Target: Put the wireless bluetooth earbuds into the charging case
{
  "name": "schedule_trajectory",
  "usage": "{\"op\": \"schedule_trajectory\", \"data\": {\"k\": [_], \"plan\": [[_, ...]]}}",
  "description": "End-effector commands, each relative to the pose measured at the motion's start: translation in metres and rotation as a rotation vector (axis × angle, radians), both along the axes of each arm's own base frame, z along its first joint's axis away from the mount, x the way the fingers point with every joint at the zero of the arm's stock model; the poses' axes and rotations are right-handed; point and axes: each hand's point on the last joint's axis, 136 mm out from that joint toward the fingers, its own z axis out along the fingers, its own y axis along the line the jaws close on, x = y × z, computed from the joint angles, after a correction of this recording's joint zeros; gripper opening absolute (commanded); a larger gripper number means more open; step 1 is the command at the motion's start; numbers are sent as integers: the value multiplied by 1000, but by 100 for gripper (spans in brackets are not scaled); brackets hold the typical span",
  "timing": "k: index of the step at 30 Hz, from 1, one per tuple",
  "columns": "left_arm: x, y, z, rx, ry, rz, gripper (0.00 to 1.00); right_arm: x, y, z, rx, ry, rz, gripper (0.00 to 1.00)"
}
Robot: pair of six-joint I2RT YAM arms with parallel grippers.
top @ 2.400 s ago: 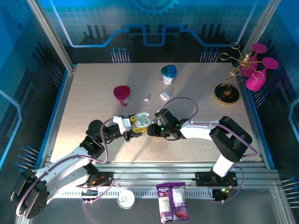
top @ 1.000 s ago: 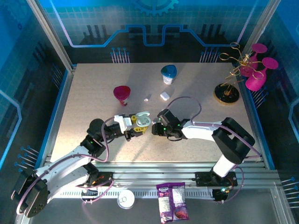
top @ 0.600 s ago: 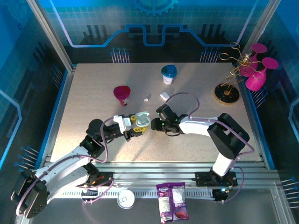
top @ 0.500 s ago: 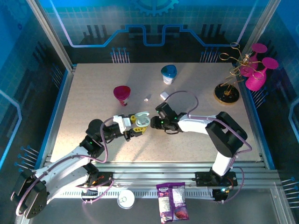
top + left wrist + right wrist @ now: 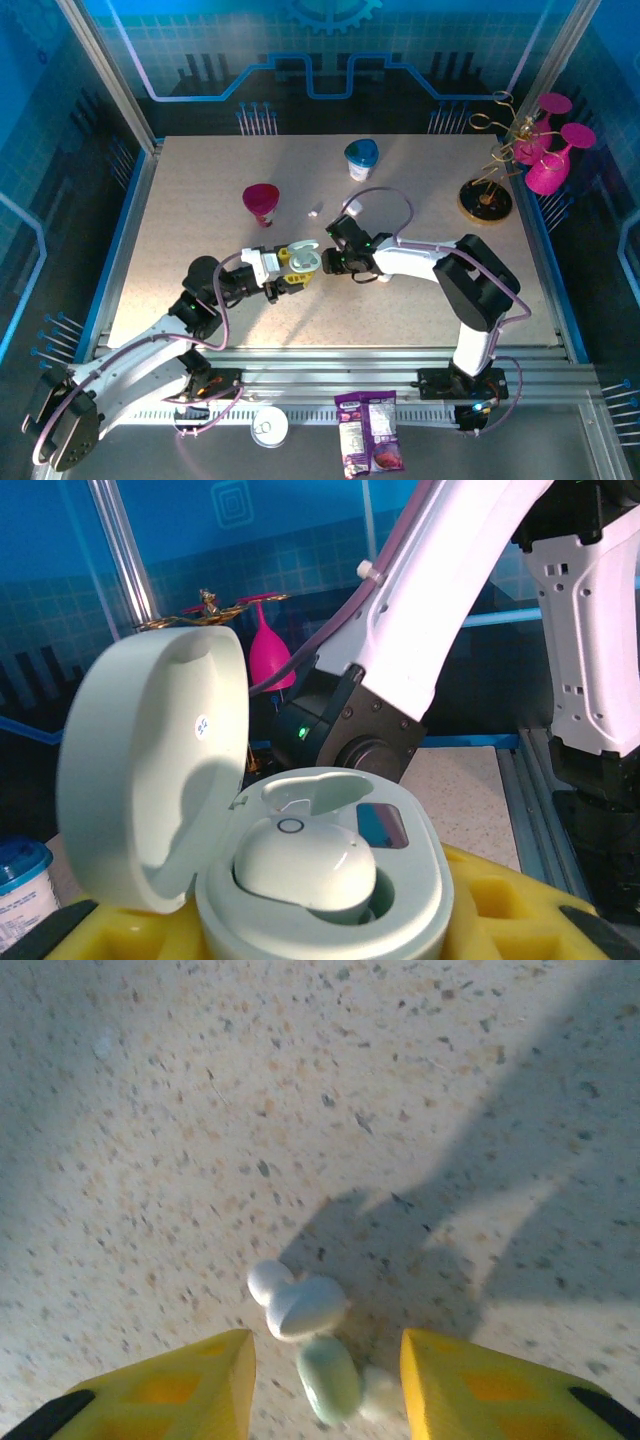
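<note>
Speckled tabletop [image 5: 420, 1070]: left gripper [image 5: 293, 268] clamps the open charging case [image 5: 320, 880]; right gripper [image 5: 325, 1385], jaws apart, straddles perhaps 2 earbuds [image 5: 300, 1305], must pinch 1.

One open case [image 5: 330, 935] (one earbud [image 5: 305, 865] inside), two pink glasses [image 5: 546, 172], two snack bags [image 5: 368, 432].

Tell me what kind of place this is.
Probably a robotics lab work cell: a left arm and right arm bolted to an aluminium rail, at a speckled table walled by blue circuit-print panels.
</note>
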Motion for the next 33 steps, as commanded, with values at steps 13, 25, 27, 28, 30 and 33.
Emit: {"op": "schedule_trajectory", "data": {"k": [13, 25, 27, 28, 30, 33], "plan": [[-18, 14, 30, -17, -92, 16, 26, -10, 4, 30, -349, -19, 274, 30], [-21, 14, 34, -13, -101, 5, 26, -11, 20, 18, -455, 6, 360, 28], [-20, 14, 34, -12, -98, 5, 26, -10, 20, 16, -474, 5, 367, 28], [-20, 13, 33, -12, -97, 4, 26, -9, 19, 14, -485, 7, 368, 28], [-20, 13, 34, -13, -100, 4, 26, -8, 19, 13, -504, 7, 373, 28], [-20, 13, 34, -14, -101, 4, 26, -7, 18, 10, -532, 6, 379, 28]]}}
